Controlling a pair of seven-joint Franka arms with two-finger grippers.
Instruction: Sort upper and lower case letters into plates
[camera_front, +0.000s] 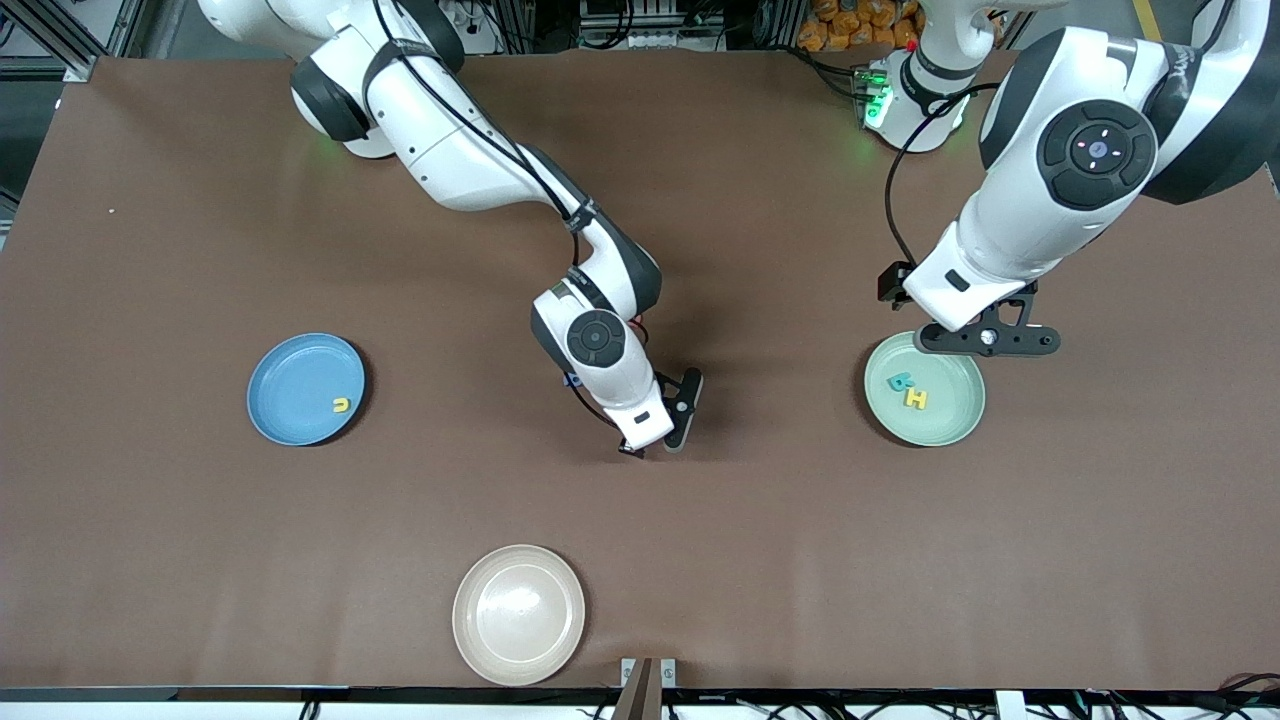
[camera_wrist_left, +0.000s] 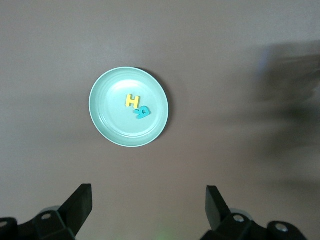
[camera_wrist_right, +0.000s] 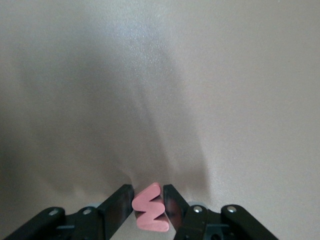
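Note:
My right gripper (camera_front: 652, 447) is low over the middle of the table, shut on a pink-red letter W (camera_wrist_right: 150, 212), which sits between its fingers (camera_wrist_right: 120, 202). My left gripper (camera_front: 985, 341) is open and empty, up over the rim of the mint green plate (camera_front: 950, 420) that lies toward the robots' bases. That plate holds a yellow H (camera_front: 916, 399) and a teal letter (camera_front: 900, 381). The left wrist view shows the plate (camera_wrist_left: 112, 120), the H (camera_wrist_left: 132, 101) and the teal letter (camera_wrist_left: 142, 113). The blue plate (camera_front: 295, 380) at the right arm's end holds a yellow u (camera_front: 342, 404).
A beige plate (camera_front: 518, 614) lies empty near the table's front edge, nearer to the front camera than my right gripper. Brown table runs between the plates. The arm bases stand along the top of the front view.

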